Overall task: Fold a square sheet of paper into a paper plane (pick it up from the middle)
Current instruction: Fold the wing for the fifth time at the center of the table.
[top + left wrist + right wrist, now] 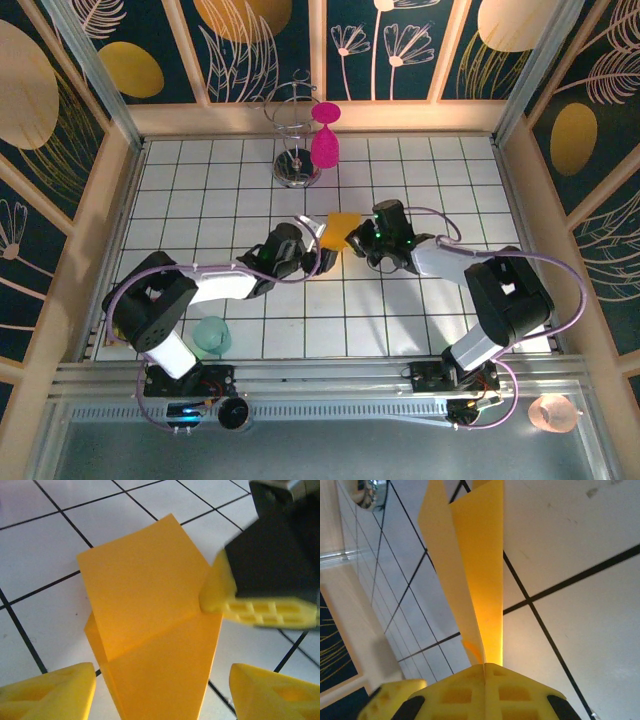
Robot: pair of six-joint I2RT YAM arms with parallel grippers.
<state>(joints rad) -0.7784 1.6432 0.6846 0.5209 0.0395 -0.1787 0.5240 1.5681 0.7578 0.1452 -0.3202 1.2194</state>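
A thin orange-yellow paper sheet (341, 230) sits near the middle of the white tiled tabletop with dark grid lines (200, 200), between the two gripper heads. It is already partly folded. In the left wrist view the paper (150, 605) shows a raised upper panel with a crease running across it and a narrower layered part below, lying over the tiles. The right gripper (358, 240) is clenched on the sheet. From the left wrist camera its yellow fingers (235, 602) pinch the paper's right-hand edge, and from its own camera the closed fingertips (485, 680) meet on the fold. From there two layers of paper (480, 580) rise away and spread slightly apart. The left gripper (322, 258) is just beside the sheet on its other side with its fingers released. Its yellow fingertips (50, 690) stand wide apart on either side of the paper's lower part, and there is a clear gap on the right side. At the far side of the table a chrome wire stand with a round base (296, 165) has a magenta plastic goblet (325, 145) right against it, well apart from the paper. A translucent teal cup (212, 335) rests beside the left arm near its base. A pale pink cup (553, 411) sits on the grey ledge at the near right corner.
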